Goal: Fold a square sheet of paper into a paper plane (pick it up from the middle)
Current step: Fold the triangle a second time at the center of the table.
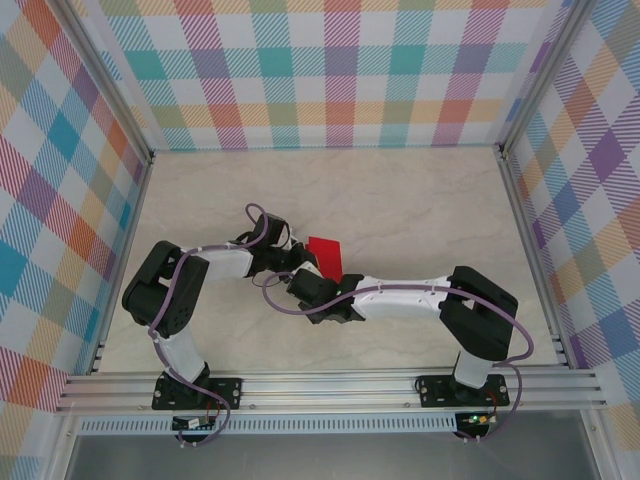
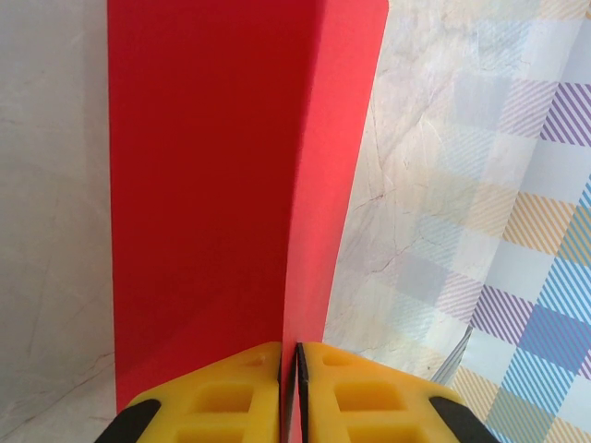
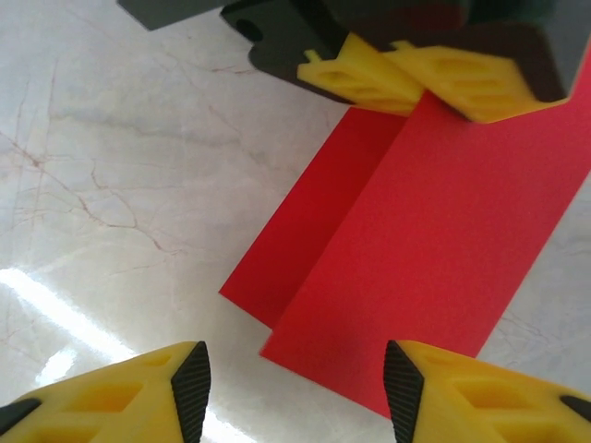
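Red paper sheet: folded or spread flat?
Folded. The red paper sheet shows two panels meeting at a crease, pinched there by the left claw. The right wrist view shows two offset layers.

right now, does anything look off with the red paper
Nothing torn. The red sheet, pinched at its crease by the left gripper, splays into a V, and its halves' free edges look uneven.

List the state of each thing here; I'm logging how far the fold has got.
square sheet of paper: folded along one crease, flaps partly spread, held at the fold.
left claw: shut on the sheet's fold.
right claw: open, at the sheet's free edge, gripping nothing.
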